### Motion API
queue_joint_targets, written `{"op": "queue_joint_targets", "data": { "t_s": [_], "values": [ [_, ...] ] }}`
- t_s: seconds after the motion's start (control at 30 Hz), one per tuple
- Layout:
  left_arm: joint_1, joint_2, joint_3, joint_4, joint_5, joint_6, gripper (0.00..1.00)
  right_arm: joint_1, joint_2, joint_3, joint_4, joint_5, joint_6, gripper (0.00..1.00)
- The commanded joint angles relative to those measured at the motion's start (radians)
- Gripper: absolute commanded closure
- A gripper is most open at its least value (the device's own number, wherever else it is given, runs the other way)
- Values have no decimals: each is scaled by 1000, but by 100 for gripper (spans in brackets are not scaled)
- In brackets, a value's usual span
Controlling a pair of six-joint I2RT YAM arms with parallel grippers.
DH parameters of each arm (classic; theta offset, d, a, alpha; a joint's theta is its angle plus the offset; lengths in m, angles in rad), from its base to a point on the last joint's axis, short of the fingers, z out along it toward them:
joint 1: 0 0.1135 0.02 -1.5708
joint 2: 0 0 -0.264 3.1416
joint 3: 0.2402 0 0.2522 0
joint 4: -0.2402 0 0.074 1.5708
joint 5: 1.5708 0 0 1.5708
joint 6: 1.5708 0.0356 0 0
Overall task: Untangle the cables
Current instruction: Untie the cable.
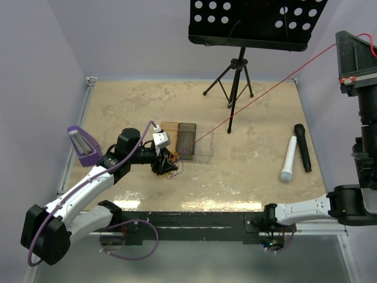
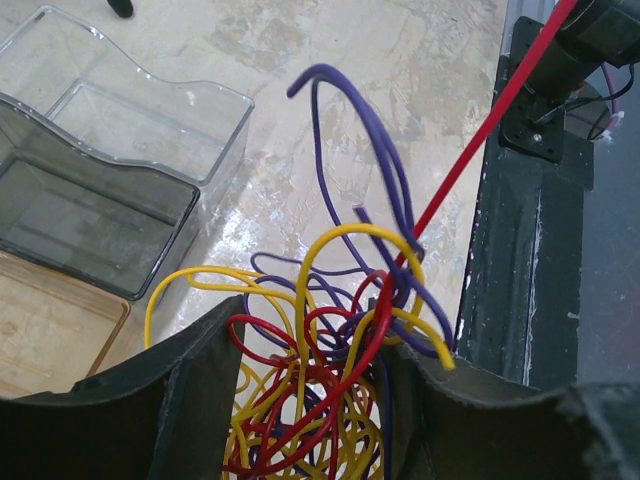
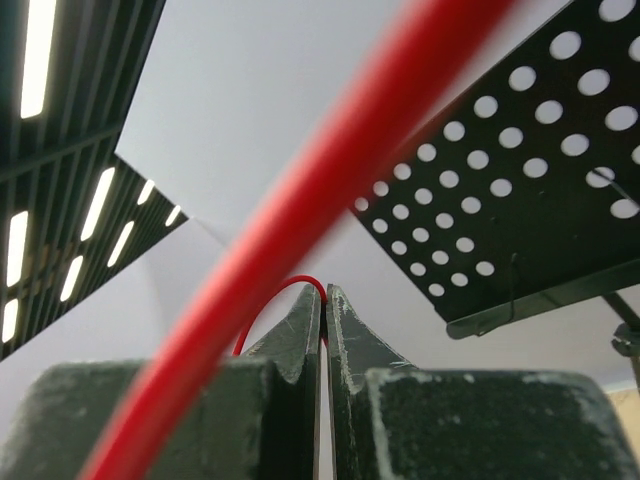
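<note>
left gripper (image 2: 315,335) holds the cables (image 2: 320,400) above the table (image 1: 253,159), just beside the clear trays (image 2: 225,135), as the right gripper (image 3: 322,312) hauls one red wire (image 1: 259,97) high toward the right wall. the left fingers (image 2: 190,400) stand about half apart with the knot of yellow, red and purple strands packed between them, apparently clamped. the right fingers (image 3: 295,340) are pressed together on the red wire's end, a small loop showing at their tips. the wire runs taut and straight from knot to raised gripper, so the step in hand looks like drawing a single strand free while the rest is held. near the knot the red wire threads through yellow and purple loops. the next move likely calls for a steady pull along the wire's line, the left grip holding firm so the bundle does not tighten.
</note>
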State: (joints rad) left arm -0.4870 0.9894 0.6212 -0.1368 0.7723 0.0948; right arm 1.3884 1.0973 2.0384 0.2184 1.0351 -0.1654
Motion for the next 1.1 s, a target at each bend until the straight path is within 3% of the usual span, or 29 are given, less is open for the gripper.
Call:
{"op": "queue_joint_targets", "data": {
  "t_s": [0.0, 0.07, 0.2, 0.43, 0.53, 0.63, 0.77, 0.9, 1.07],
  "values": [
    [-2, 18, 38, -21, -11, 26, 39, 0, -20, 23, 70, 42, -76, 100],
    [-2, 17, 52, -36, -10, 36, 30, 0, -27, -16, 46, 43, -39, 100],
    [-2, 11, 100, -92, -4, 49, 27, -2, -30, -134, -85, 66, 108, 100],
    [-2, -26, 205, -188, 64, 95, 60, 0, -105, -508, -382, 33, 562, 100],
    [-2, -26, 258, -276, 35, 170, 61, 0, -171, -682, -496, 10, 769, 100],
    [-2, -29, 264, -320, -5, 227, 56, -2, -200, -812, -578, -13, 904, 100],
    [-2, -28, 261, -327, -16, 240, 51, -2, -139, -801, -854, 28, 1122, 100],
    [-1, -3, 270, -322, -7, 226, 50, 0, 20, -733, -1153, 49, 1329, 100],
    [-2, 22, 296, -340, 5, 227, 50, 0, 188, -756, -1292, -41, 1397, 100]
  ]
}}
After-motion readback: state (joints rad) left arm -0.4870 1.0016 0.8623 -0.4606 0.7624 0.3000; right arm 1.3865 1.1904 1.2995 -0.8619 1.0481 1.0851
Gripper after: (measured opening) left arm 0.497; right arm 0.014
